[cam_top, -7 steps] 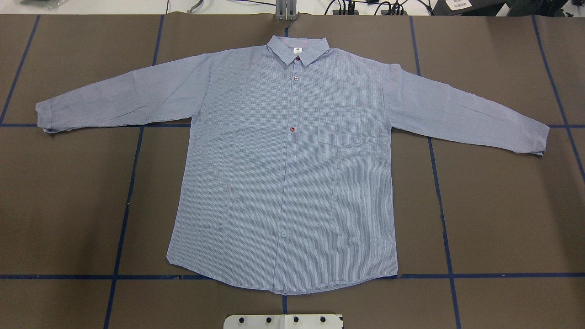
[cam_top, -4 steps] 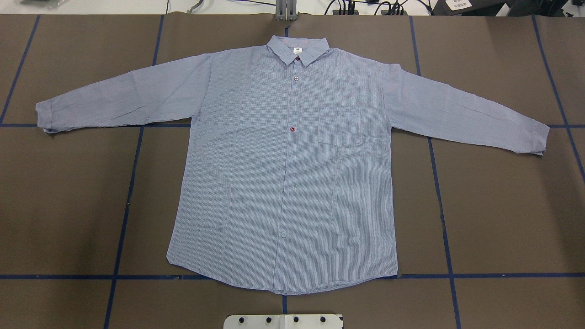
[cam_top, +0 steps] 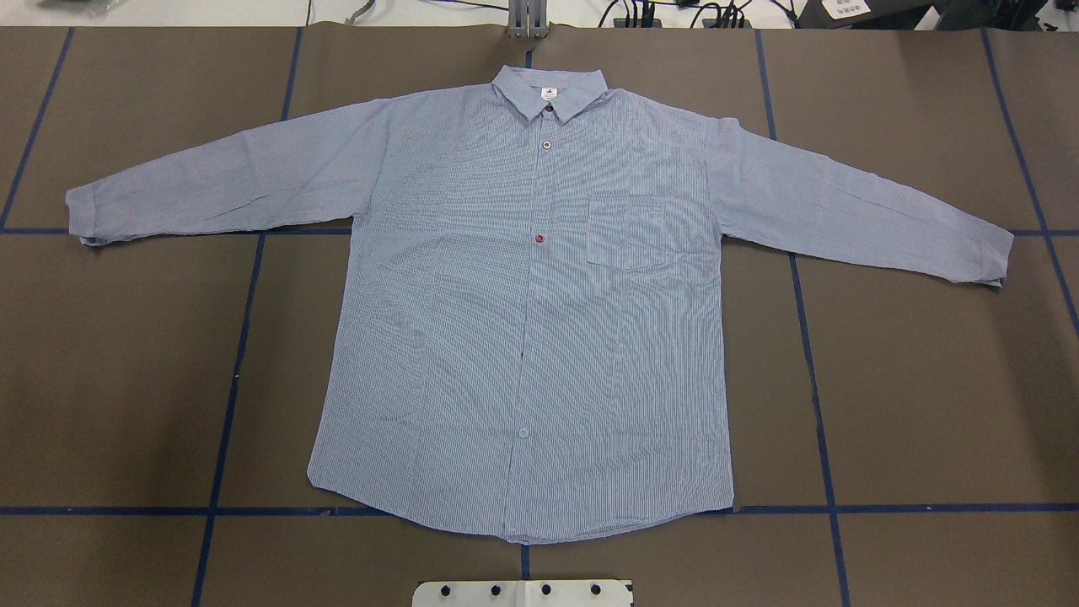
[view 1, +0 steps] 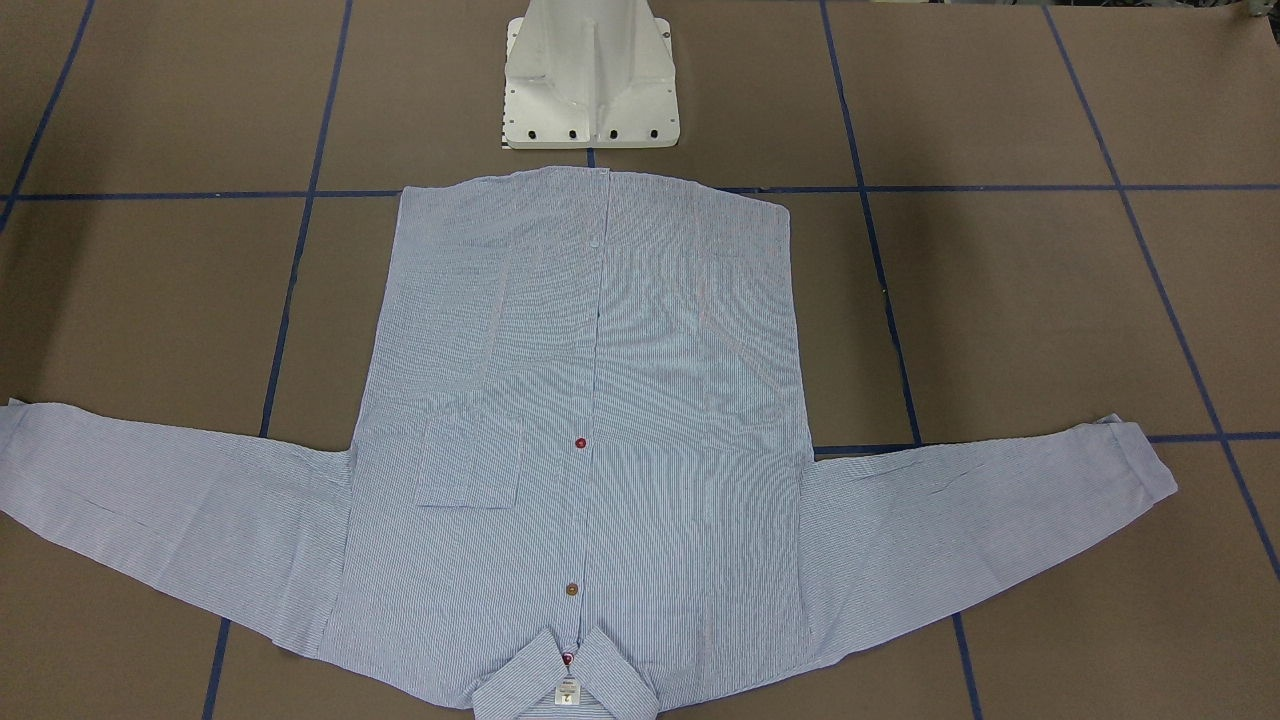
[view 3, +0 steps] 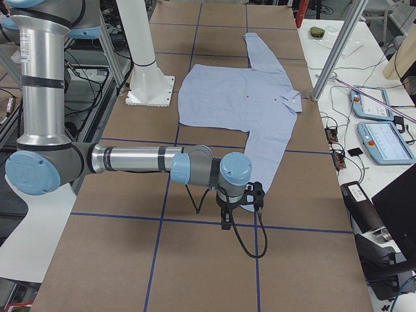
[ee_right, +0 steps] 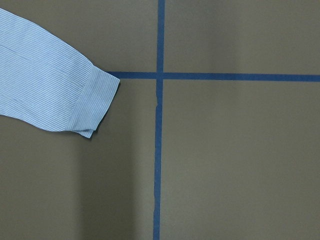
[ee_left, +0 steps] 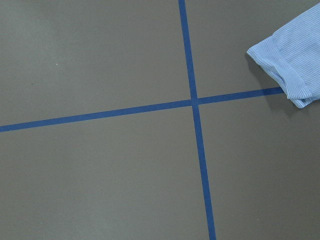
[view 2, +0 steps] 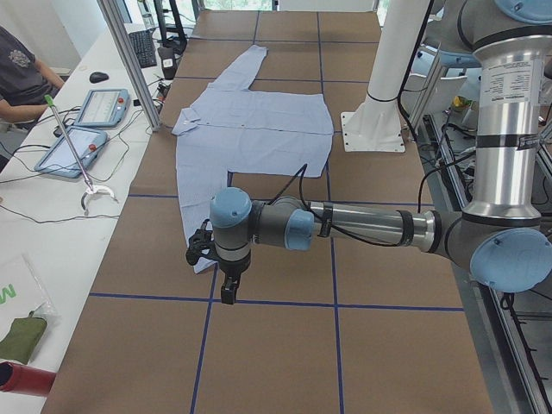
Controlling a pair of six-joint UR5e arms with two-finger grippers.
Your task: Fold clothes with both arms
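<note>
Firstly, jaws: two sets, one per arm, both pointing down over the counter (cam_top: 927, 379). They show only in the side views, so whether they stand apart or together cannot be told.

Arms: two.
- Left arm (view 2: 371, 226) reaches out low, its wrist just beyond the cuff (ee_left: 295, 70) on the robot's left.
- Right arm (view 3: 130, 158) reaches out likewise, its wrist just beyond the other cuff (ee_right: 95, 102).

Shirt (cam_top: 472, 337): one.
- Cloth is light blue and white, finely striped.
- It lies flat and front up at the middle of the counter, buttoned closed.
- The collar (cam_top: 550, 88) is on the far side from the robot, and the hem is just short of the white pedestal base (view 1: 590, 75).
- Sleeves: two, long, spread out one to each side and slanting slightly toward the robot.
- Chest pocket (cam_top: 628, 233): one, toward the robot's right.
- Buttons: four countable down the placket, namely two red, one dark and one pale near the hem.
- Neck label (cam_top: 550, 93): one, white, inside the collar.

Counter: one, covered in brown and divided into rectangles by blue tape lines (cam_top: 244, 337).
</note>
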